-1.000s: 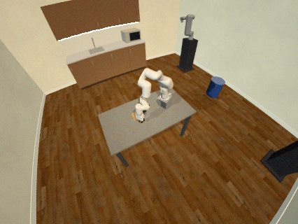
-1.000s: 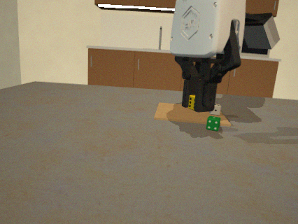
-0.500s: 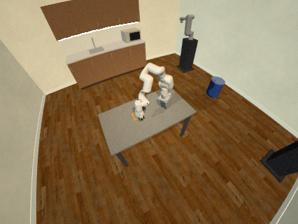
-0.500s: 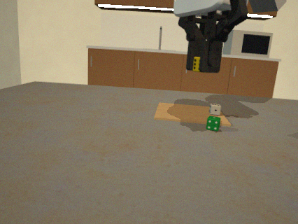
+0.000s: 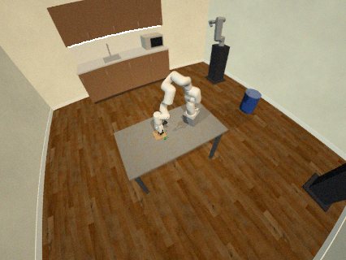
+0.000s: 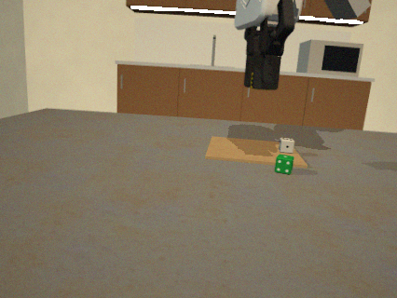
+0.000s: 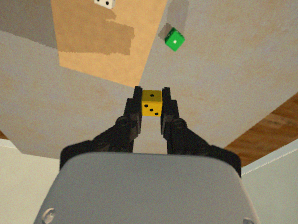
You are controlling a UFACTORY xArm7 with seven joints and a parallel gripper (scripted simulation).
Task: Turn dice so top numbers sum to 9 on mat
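In the exterior view, the tan mat (image 5: 157, 137) (image 6: 228, 151) (image 7: 115, 65) came first from the left, lying flat on the table (image 5: 140, 154) (image 6: 140, 209) (image 7: 215, 95). Next, higher than the mat and clear of the table, the fingers (image 5: 161, 132) (image 6: 263, 85) pointed down, clamped on the yellow die (image 6: 252, 80) (image 7: 152, 103). The wrist view showed that die between both tips, one face bearing a single pip and the adjoining one three.

Farther right, the green die (image 5: 165, 138) (image 6: 283, 164) (image 7: 174, 39) sat on the table just beside the mat, off it, a single pip on top and four on the face toward the exterior camera. Slightly right of it and behind, the white die (image 6: 286, 145) (image 7: 105, 2) rested on the mat's right part, one pip facing that camera; its top was too small to read surely.
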